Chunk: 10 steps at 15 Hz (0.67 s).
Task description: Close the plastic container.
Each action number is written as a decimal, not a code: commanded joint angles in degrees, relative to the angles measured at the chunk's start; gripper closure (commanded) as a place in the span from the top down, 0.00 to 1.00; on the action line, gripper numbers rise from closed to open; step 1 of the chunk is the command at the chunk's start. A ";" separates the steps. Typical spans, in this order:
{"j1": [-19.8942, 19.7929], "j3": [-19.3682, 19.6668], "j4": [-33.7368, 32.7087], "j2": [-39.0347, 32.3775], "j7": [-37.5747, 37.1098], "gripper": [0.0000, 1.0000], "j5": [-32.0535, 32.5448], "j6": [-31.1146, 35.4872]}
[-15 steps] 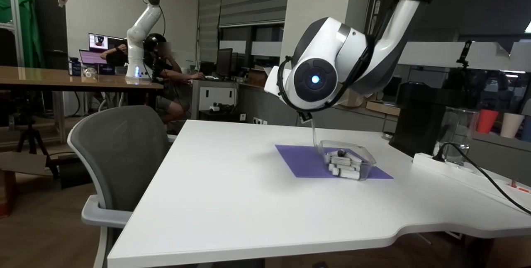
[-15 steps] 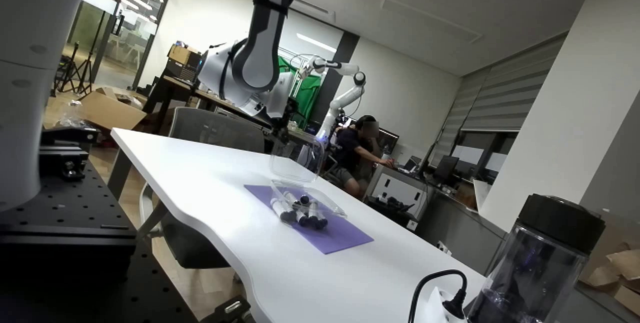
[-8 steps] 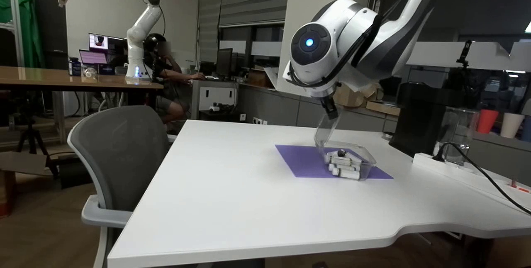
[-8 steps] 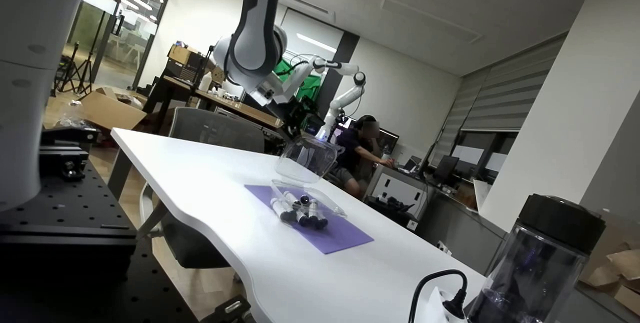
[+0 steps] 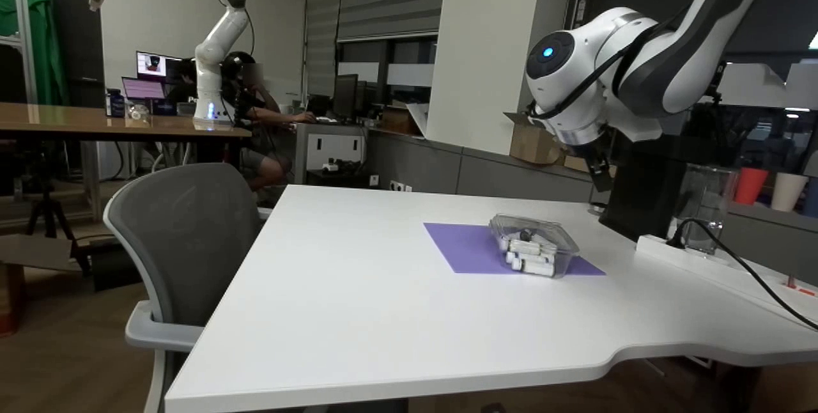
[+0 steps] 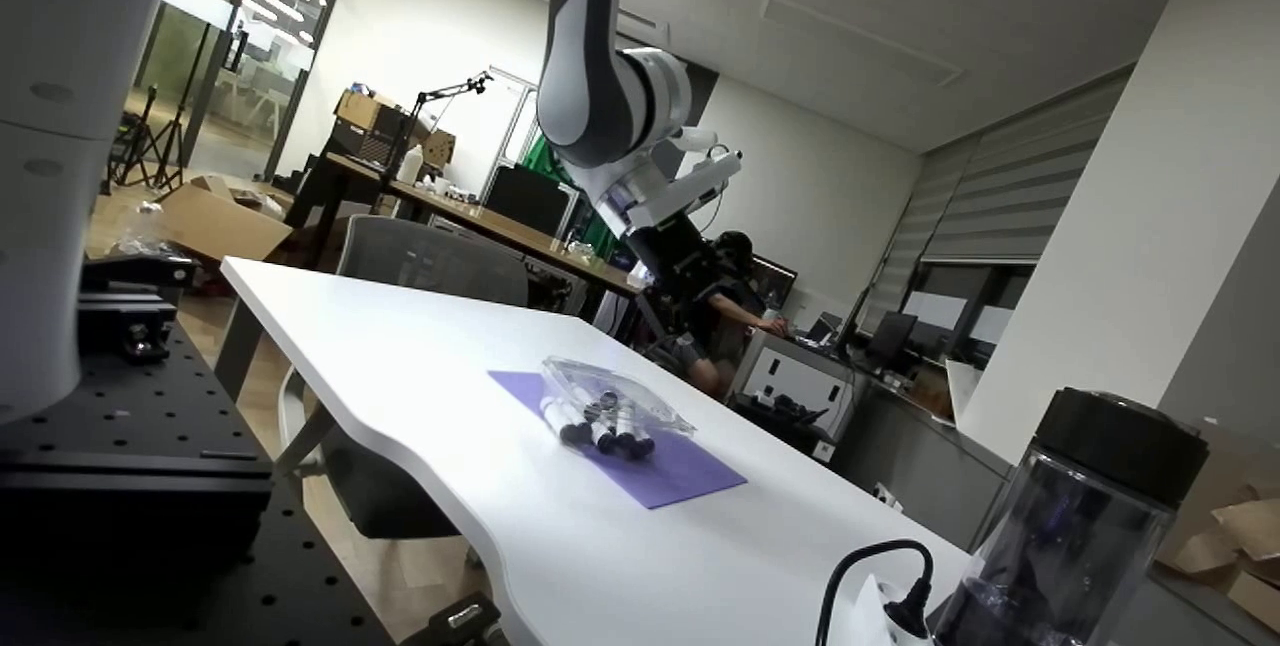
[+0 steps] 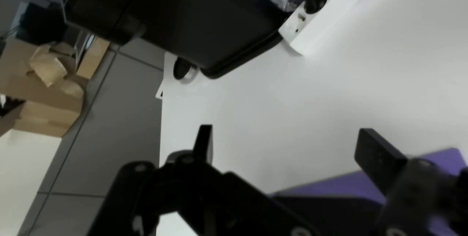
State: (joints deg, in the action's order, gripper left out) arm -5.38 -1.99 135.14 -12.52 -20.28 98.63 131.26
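Note:
The clear plastic container sits on a purple sheet on the white table and also shows in an exterior view. Its hinged clear lid lies folded over the top; I cannot tell whether its rim is pressed shut. Small white tubes with dark ends lie inside. My gripper is above the table, apart from the container, beside the dark box. In the wrist view the gripper is open, its fingers wide apart with nothing between. The container is out of the wrist view.
A tall dark box stands close to the gripper at the table's edge. A clear jar and a white power strip with a black cable are beside it. A small round dark lid lies near the box.
The container's lid stood raised at the gripper in the earlier frames and now lies over the container. My gripper has moved away from it, toward the dark box. The container's base has not moved.

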 commanded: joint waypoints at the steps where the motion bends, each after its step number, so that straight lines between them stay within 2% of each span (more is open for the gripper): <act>1: -1.19 1.83 -0.77 5.20 5.31 1.00 -8.63 3.89; 5: -2.52 3.54 -0.88 9.49 21.22 1.00 -30.76 11.04; 10: -1.74 5.05 -1.50 11.99 34.37 1.00 -58.01 10.11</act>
State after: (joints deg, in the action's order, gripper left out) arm -7.56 2.19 133.57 -2.36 8.84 51.88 141.61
